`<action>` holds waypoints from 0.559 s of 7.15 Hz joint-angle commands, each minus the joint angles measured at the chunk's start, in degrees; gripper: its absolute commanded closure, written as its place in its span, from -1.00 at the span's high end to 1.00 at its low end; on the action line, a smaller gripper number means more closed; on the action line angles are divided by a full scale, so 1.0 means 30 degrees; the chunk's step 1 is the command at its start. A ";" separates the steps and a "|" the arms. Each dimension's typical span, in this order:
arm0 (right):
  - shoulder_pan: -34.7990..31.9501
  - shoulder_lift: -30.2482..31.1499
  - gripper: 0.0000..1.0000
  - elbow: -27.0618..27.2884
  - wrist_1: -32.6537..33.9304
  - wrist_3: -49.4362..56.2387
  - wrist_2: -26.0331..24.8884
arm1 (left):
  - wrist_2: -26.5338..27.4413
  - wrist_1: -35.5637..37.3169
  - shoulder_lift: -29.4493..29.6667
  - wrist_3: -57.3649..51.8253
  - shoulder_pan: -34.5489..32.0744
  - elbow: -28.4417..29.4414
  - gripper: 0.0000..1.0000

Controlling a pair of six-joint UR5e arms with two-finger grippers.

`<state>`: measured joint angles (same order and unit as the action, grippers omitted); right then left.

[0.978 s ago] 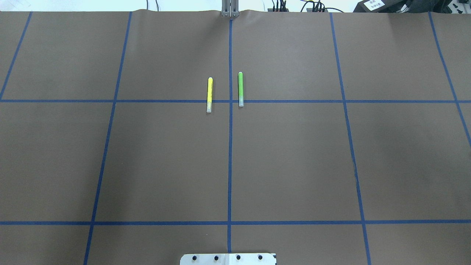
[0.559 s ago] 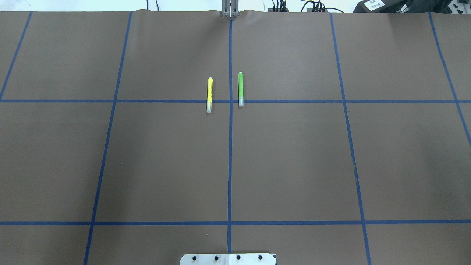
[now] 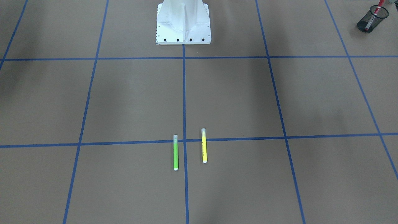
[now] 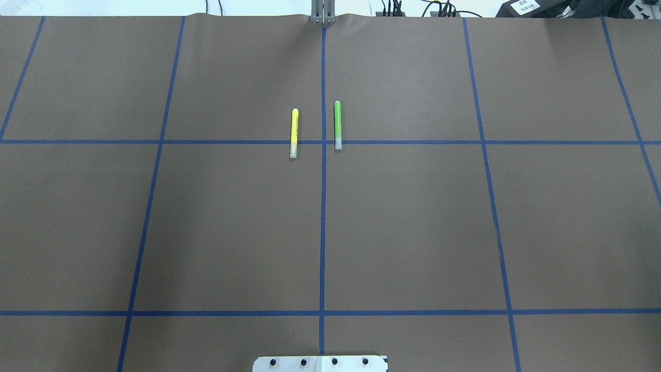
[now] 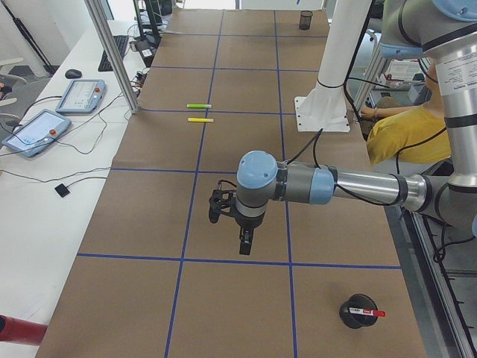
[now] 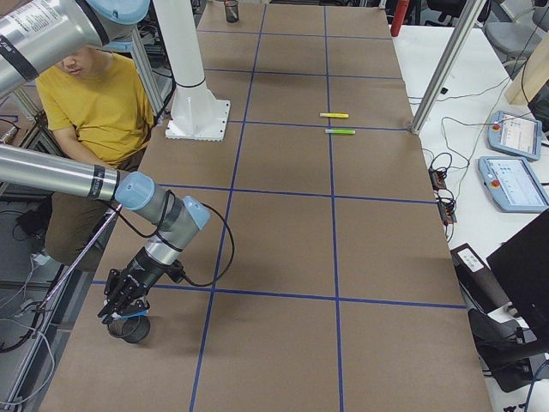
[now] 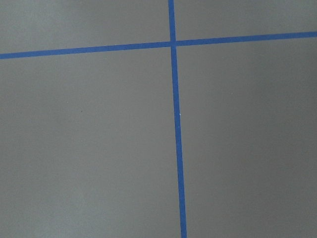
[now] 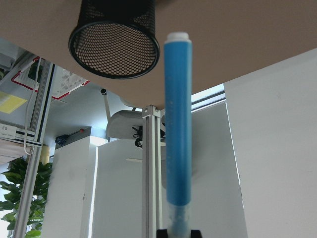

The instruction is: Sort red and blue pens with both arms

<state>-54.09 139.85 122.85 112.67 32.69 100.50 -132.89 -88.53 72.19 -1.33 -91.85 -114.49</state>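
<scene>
Right end effector (image 8: 177, 232): blue pen (image 8: 177, 114), near edge cup (image 8: 116, 42).

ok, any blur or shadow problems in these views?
Right wrist view: blue pen slightly soft up close, mesh cup sharper. Front-facing view: broad soft shadows across the brown paper. Overhead view: even light, yellow marker and green marker crisp.

You have a brown table (image 4: 413, 232) gridded with blue tape (image 4: 323, 232), a yellow marker (image 4: 294, 132), a green marker (image 4: 337, 124), a bright blue pen (image 8: 178, 124) with a white end, and a black mesh cup (image 8: 116, 42).
</scene>
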 commanded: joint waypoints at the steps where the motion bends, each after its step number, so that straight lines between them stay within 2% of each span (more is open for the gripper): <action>1: 0.0013 0.0026 -1.00 -0.0490 -0.0085 -0.0058 0.1995 | 0.0000 -0.0022 -0.0010 -0.0201 0.0002 -0.0069 1.00; 3: 0.0042 0.0025 -1.00 -0.0780 -0.0491 -0.0117 0.3497 | 0.0000 -0.0022 -0.0010 -0.0202 -0.0027 -0.0156 1.00; 4: 0.0042 0.0025 -1.00 -0.1653 -0.1626 -0.0117 0.3878 | 0.0000 0.0007 -0.0010 -0.0202 -0.0027 -0.0215 1.00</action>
<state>-53.98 139.93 120.22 110.81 32.39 110.32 -132.89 -88.58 72.16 -1.92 -91.89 -114.94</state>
